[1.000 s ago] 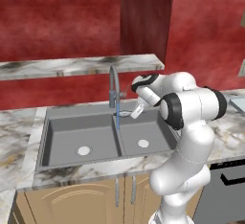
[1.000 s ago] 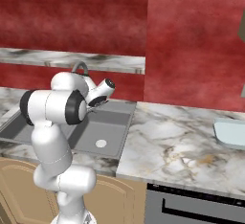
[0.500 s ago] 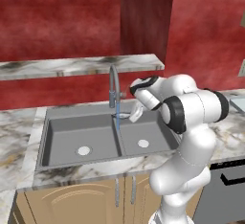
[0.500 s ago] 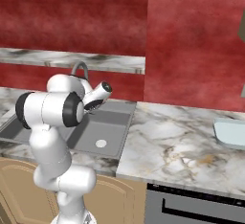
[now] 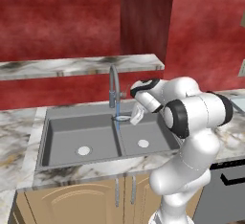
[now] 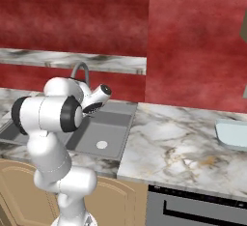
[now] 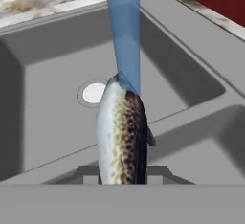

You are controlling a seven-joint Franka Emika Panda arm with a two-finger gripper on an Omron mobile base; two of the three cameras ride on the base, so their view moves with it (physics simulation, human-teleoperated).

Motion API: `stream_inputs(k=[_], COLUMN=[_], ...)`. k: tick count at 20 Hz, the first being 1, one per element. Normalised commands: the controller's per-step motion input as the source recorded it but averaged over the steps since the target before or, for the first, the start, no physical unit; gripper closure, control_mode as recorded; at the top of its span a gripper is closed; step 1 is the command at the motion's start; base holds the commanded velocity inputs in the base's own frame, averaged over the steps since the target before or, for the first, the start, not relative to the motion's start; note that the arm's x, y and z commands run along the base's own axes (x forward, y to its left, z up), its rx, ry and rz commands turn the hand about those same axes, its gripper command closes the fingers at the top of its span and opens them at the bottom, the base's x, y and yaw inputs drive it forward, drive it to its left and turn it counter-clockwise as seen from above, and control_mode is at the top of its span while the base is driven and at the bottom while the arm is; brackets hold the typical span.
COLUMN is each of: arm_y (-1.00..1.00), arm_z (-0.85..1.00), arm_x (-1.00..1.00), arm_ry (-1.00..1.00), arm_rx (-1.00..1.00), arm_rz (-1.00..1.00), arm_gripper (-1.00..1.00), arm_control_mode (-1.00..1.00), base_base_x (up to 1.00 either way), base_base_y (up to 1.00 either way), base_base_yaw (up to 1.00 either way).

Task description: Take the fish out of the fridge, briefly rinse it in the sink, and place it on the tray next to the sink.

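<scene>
My gripper (image 7: 123, 176) is shut on the fish (image 7: 122, 132), a speckled grey-and-white body that points away from the hand. A blue water stream (image 7: 123, 31) falls from the curved grey faucet (image 5: 113, 86) onto the fish's far end. The fish hangs over the dark grey double sink (image 7: 52, 98), above the divider between its basins, with a round drain (image 7: 93, 93) behind it. From the left base, the gripper (image 5: 131, 118) sits just right of the stream over the sink (image 5: 62, 137). The pale tray (image 6: 234, 134) lies on the counter far to the right. The fridge is out of view.
Marble counter (image 6: 178, 143) runs from the sink (image 6: 113, 123) to the tray. A marble shelf (image 5: 81, 66) spans the red wall behind the faucet. Tan cupboard doors (image 5: 91, 201) are below the sink, and a dark appliance front (image 6: 193, 208) sits under the counter to the right.
The hand has edged slightly left and down toward the faucet, bringing the fish into the water stream. The grip stays shut.
</scene>
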Motion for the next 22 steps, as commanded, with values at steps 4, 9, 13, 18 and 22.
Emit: stream_inputs(k=[4,9,13,18,22], arm_y=[0.0,-0.24,-0.72,-0.74,-0.59], arm_z=[0.0,0.13,0.06,0.64,1.0], arm_x=[0.58,-0.29,-1.0,-1.0,-0.99], arm_ry=[0.0,0.03,0.11,0.07,0.07], arm_rx=[0.0,0.03,0.06,0.0,0.0], arm_rz=[-0.01,-0.06,-0.17,-0.33,-0.46], arm_gripper=[1.0,1.0,1.0,1.0,1.0], arm_control_mode=[-1.0,-1.0,-1.0,-1.0,-1.0], base_base_x=[0.0,0.0,0.0,0.0,0.0], base_base_y=[0.0,0.0,0.0,0.0,0.0], base_base_yaw=[0.0,0.0,0.0,0.0,0.0])
